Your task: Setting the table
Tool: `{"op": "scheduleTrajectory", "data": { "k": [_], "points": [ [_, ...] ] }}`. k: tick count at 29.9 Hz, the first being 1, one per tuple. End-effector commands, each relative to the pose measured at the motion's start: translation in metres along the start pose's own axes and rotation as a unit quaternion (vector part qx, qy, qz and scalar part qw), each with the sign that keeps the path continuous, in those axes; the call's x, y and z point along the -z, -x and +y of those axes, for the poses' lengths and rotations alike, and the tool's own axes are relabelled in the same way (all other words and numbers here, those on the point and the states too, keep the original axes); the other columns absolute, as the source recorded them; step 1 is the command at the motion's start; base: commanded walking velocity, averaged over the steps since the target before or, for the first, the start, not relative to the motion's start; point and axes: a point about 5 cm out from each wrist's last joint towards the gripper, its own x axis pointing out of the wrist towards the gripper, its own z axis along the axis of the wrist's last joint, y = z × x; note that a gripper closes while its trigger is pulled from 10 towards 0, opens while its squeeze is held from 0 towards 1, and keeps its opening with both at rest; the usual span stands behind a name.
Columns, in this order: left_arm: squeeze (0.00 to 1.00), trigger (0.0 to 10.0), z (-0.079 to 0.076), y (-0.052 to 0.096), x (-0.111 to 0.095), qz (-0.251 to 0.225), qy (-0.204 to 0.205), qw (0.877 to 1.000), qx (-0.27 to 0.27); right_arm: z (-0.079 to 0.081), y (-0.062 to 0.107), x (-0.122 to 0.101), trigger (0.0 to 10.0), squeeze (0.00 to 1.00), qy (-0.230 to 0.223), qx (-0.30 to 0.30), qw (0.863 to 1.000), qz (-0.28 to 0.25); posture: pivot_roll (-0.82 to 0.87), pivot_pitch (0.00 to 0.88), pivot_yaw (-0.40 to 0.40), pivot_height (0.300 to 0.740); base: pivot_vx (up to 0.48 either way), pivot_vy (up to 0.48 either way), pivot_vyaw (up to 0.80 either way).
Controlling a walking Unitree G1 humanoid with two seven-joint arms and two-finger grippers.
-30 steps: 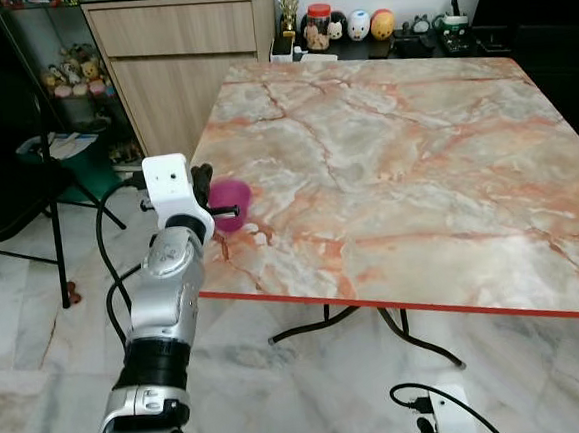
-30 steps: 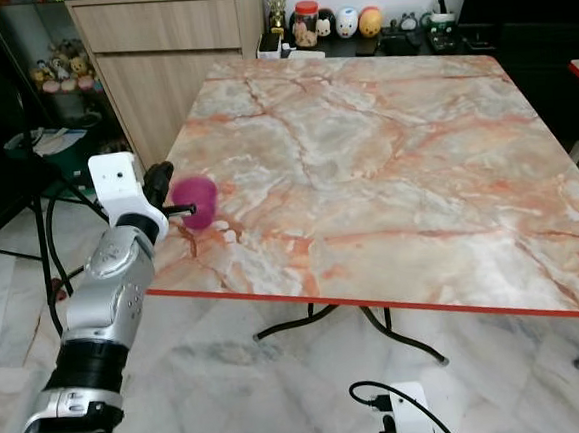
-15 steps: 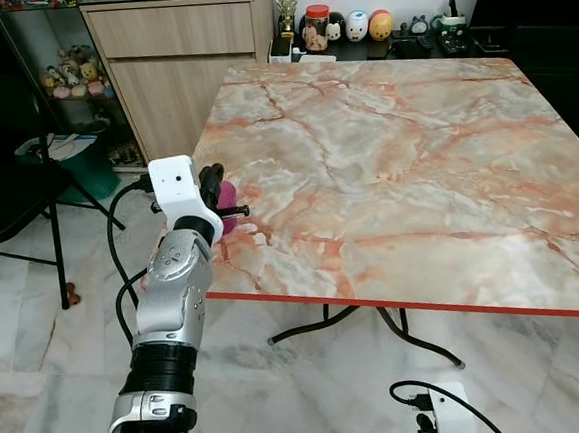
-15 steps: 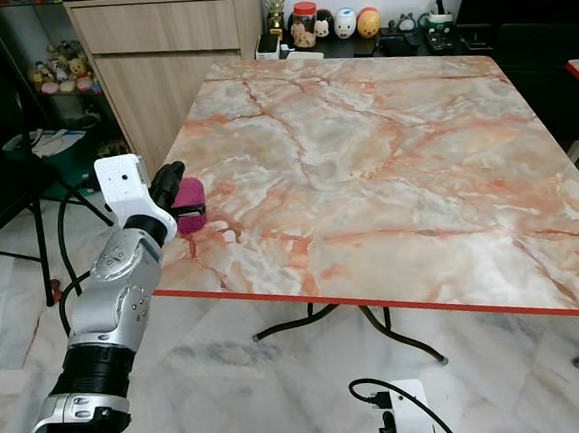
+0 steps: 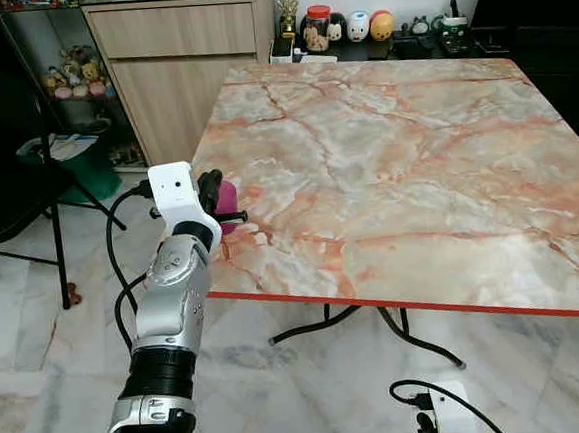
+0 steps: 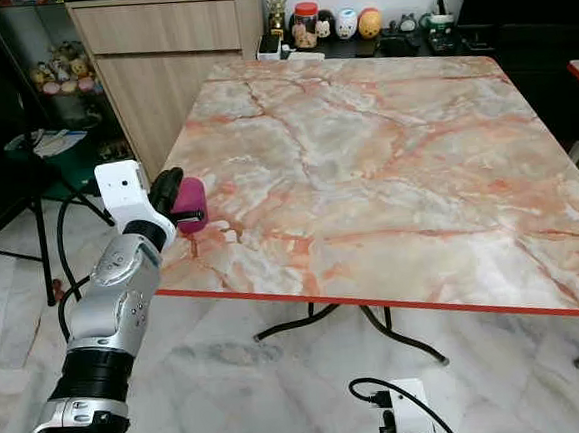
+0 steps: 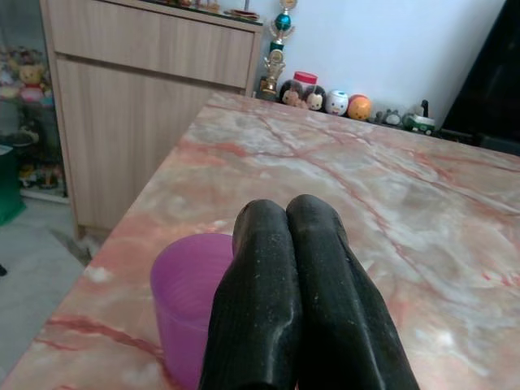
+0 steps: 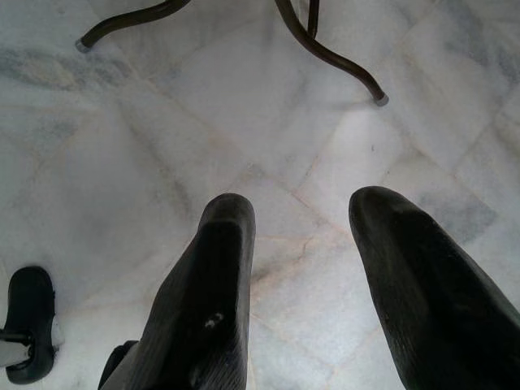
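Note:
A purple plastic cup (image 6: 190, 204) sits at the left edge of the marble table (image 5: 416, 166), near its front corner. My left gripper (image 6: 175, 199) is shut beside the purple cup and reaches in from the table's left side. In the left wrist view the two black fingers (image 7: 317, 268) press together, with the cup (image 7: 185, 301) just behind them over the tabletop. The cup rests on the table. My right gripper (image 8: 301, 211) hangs open over the floor, with nothing between its fingers.
A wooden cabinet (image 5: 177, 55) stands behind the table's left side, and a black chair (image 5: 5, 169) is at far left. Small figurines and jars (image 5: 355, 26) line a shelf beyond the far edge. A cable and plug (image 5: 435, 406) lie on the marble floor near the curved table legs (image 8: 325, 49).
The cup has shifted slightly toward the table's left edge, and it is no longer blurred by motion.

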Motion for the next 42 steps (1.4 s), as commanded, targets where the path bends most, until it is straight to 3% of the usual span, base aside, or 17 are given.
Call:
{"op": "scheduleTrajectory", "data": {
  "k": [1, 11, 14, 16, 22, 31, 36, 42],
  "points": [
    [0.0, 10.0, 0.008, 0.004, 0.001, -0.018, -0.021, 1.0, 0.0, -0.002, -0.001, -0.006, 10.0, 0.0, -0.006, 0.004, 1.0, -0.012, 0.03, 0.0, -0.019, 0.74, 0.352, 0.0, 0.0],
    [0.0, 10.0, 0.027, 0.013, -0.002, -0.061, -0.054, 0.996, -0.026, 0.003, 0.0, -0.001, 10.0, 0.0, -0.002, -0.001, 1.0, 0.001, 0.03, 0.0, -0.019, 0.74, 0.09, 0.0, -0.39],
    [0.0, 10.0, 0.04, 0.024, 0.0, -0.078, -0.092, 0.992, -0.034, 0.001, 0.0, 0.0, 10.0, 0.0, -0.003, 0.003, 1.0, -0.002, 0.03, 0.0, -0.018, 0.74, 0.0, 0.0, 0.0],
    [0.0, 10.0, 0.04, 0.026, 0.0, -0.084, -0.101, 0.991, -0.032, 0.001, 0.0, 0.0, 10.0, 0.0, -0.005, 0.004, 1.0, -0.002, 0.03, 0.0, -0.018, 0.74, 0.0, 0.0, 0.0],
    [0.0, 10.0, 0.042, 0.028, -0.002, -0.089, -0.095, 0.991, -0.031, -0.001, 0.0, 0.0, 10.0, 0.0, -0.004, 0.008, 1.0, -0.004, 0.04, 0.0, -0.019, 0.74, 0.0, 0.0, 0.0],
    [0.0, 10.0, 0.031, 0.027, 0.003, -0.083, -0.08, 0.993, -0.001, 0.002, 0.001, 0.005, 10.0, 0.0, 0.003, -0.003, 1.0, 0.005, 0.05, 0.0, -0.015, 0.74, 0.0, 0.0, 0.0],
    [0.0, 10.0, 0.032, 0.026, 0.006, -0.08, -0.057, 0.995, -0.017, 0.002, 0.002, 0.007, 10.0, 0.0, 0.01, -0.009, 1.0, 0.012, 0.06, 0.0, -0.026, 0.74, 0.0, 0.0, -0.53],
    [0.0, 10.0, 0.033, 0.023, -0.001, -0.087, -0.059, 0.994, -0.014, -0.001, 0.0, 0.0, 10.0, 0.0, 0.005, 0.001, 1.0, 0.004, 0.04, 0.0, -0.023, 0.74, 0.0, 0.0, -0.51]
  ]
}}
